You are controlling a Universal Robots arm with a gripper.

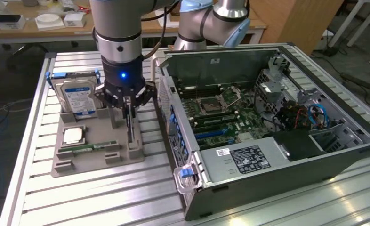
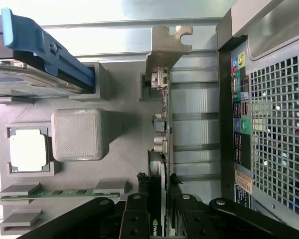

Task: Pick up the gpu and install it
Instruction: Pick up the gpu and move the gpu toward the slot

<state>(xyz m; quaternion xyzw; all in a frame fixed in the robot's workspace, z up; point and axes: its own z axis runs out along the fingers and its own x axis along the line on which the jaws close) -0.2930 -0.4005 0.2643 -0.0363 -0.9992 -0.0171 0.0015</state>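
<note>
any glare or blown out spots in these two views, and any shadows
Exterior view: bright reflections on the slatted metal table, strongest near the bottom edge; the gripper's blue light glows. Wrist view: the processor is washed out to plain white; a soft shadow falls beside the rounded grey block on the tray.

So the one bit of lettering I can make out is on the edge of the graphics card (image 2: 157,214) in the wrist view: light letters that look like "NVI" and maybe a D, next to a green mark. The hard drive (image 1: 78,96), left side of the exterior view, has a blue-and-white label, print too tiny to read. Same with the black sticker (image 1: 249,159) and little white tag (image 1: 222,152) on the metal box (image 1: 213,165), lower middle of that view. Wrist view: tan sticker (image 2: 243,181) on the computer case (image 2: 227,124), can't read that either.
</note>
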